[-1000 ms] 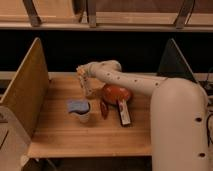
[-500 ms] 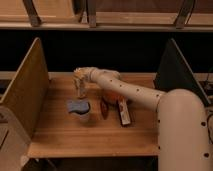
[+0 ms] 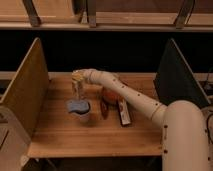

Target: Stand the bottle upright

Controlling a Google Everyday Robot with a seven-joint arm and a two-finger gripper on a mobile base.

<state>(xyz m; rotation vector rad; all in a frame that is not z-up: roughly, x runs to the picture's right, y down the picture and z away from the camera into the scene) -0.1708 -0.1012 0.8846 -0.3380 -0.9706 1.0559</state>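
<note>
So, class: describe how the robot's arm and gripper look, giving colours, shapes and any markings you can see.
The arm is a thick, cream-white tube of rounded segments, widening to a bulky rounded shoulder at lower right. Small dark dots run along its upper section. The gripper, above the far left part of the table, is pale like the arm. Dark cables show at the right edge.

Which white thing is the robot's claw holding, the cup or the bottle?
The bottle: slim, cream-white, clamped in the gripper above the table. The cup has a blue-grey top and sits free.

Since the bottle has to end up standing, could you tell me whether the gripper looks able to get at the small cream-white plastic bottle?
Probably yes: the gripper is shut at the small cream-white plastic bottle, behind the white cup with a blue-grey top, and nothing blocks it.
</note>
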